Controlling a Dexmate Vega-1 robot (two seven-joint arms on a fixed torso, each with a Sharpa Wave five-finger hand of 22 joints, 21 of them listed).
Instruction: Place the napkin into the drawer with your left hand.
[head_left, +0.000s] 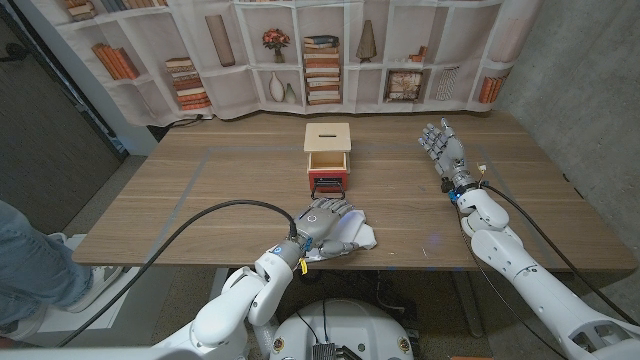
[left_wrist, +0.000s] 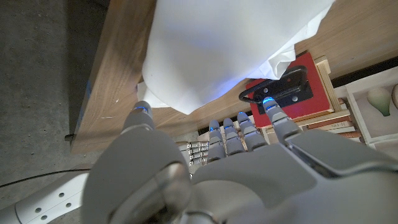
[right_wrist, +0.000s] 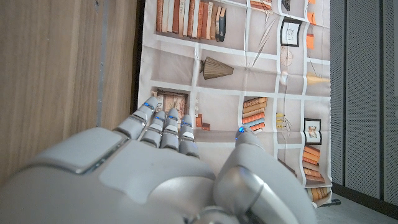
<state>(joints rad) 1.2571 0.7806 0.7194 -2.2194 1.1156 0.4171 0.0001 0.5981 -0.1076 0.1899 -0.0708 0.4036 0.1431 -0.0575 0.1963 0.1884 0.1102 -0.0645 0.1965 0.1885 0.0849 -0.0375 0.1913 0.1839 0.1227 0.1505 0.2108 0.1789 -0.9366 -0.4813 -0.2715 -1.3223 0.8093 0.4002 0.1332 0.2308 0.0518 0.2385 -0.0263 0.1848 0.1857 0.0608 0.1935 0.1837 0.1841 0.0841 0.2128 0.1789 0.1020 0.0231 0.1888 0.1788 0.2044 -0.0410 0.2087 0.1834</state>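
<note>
While our left hand (head_left: 325, 222) presses the soft white napkin (head_left: 358, 238), the boxy wooden drawer (head_left: 328, 160) sits at twelve o'clock, right hand (head_left: 440, 143) spread empty

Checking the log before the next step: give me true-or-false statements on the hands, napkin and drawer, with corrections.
1. The left hand is on the white napkin near the table's front edge. True.
2. The napkin already lies in the drawer. False: it is on the table in front of it.
3. The drawer of the small wooden box is pulled open. True.
4. The right hand holds the napkin. False: it holds nothing, fingers apart, at the table's right side.
</note>
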